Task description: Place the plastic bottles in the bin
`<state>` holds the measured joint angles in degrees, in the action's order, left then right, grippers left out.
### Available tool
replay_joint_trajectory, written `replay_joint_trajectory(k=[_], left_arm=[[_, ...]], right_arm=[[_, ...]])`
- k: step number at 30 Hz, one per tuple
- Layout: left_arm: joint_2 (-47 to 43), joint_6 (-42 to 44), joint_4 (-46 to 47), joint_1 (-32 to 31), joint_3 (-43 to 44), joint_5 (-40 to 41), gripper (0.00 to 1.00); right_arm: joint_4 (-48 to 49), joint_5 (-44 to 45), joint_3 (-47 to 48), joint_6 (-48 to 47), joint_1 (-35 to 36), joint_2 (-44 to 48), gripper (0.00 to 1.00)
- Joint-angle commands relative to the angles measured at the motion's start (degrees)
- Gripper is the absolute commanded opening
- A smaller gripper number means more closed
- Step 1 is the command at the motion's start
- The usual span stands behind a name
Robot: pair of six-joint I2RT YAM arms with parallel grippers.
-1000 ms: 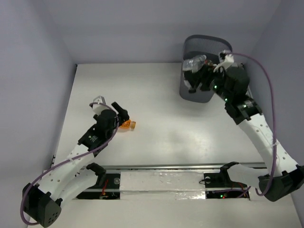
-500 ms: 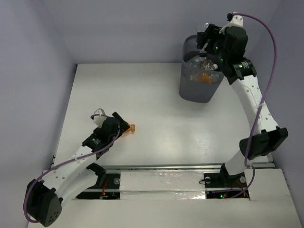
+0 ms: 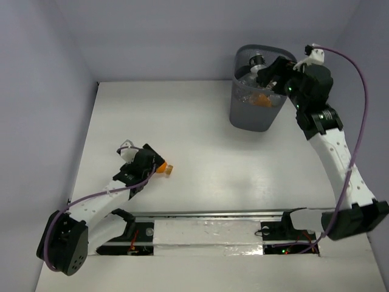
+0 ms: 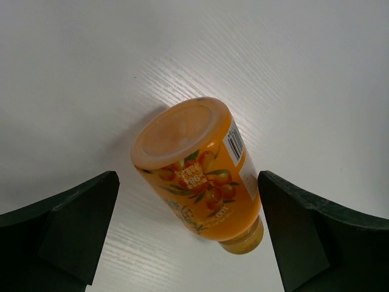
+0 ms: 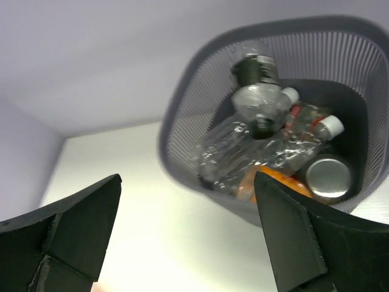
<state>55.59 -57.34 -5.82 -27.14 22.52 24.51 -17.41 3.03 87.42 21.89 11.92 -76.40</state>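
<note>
Left wrist view shows you the left pincer spread wide and empty, with the orange bottle lying on its side between the two fingers and bare table showing on each side of it. The bottle's flat base faces the camera, and its neck slants away toward the right finger. The pincer probably straddles it this way so you can close on the round belly rather than the tapered neck. You have no contact yet.

The right pincer also stands open and holds nothing. The bin sits ahead of and below it, mouth up. Inside lie several plastic bottles: clear crinkled ones in a heap, a dark-capped one on top and a white-capped one beside it. In the top external view this pincer hangs over the bin's rim, where anything you let go would fall inside.

The table is a smooth white board with faint grain, so a round bottle may roll on it if you nudge it. Plain pale lilac walls close the space on three sides.
</note>
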Motion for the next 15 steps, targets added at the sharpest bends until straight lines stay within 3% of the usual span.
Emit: replay_joint_trajectory(k=[1,5,9,15], left_arm=[[3.28,-0.14,4.15,0.24,-0.03,1.24,0.98],[7.33,0.83,9.50,0.24,1.38,0.54,0.93],[11.72,3.81,13.90,0.24,4.28,-0.60,0.67],[13.85,9.26,17.24,0.24,14.98,-7.10,0.47]], right_arm=[[9.14,-5.92,-7.15,3.07,0.03,7.65,0.94],[11.52,-11.27,-16.12,5.27,1.25,11.70,0.94],[12.22,-13.57,-24.20,6.23,2.58,15.56,0.94],[10.56,-11.73,-29.40,6.06,2.58,26.36,0.88]])
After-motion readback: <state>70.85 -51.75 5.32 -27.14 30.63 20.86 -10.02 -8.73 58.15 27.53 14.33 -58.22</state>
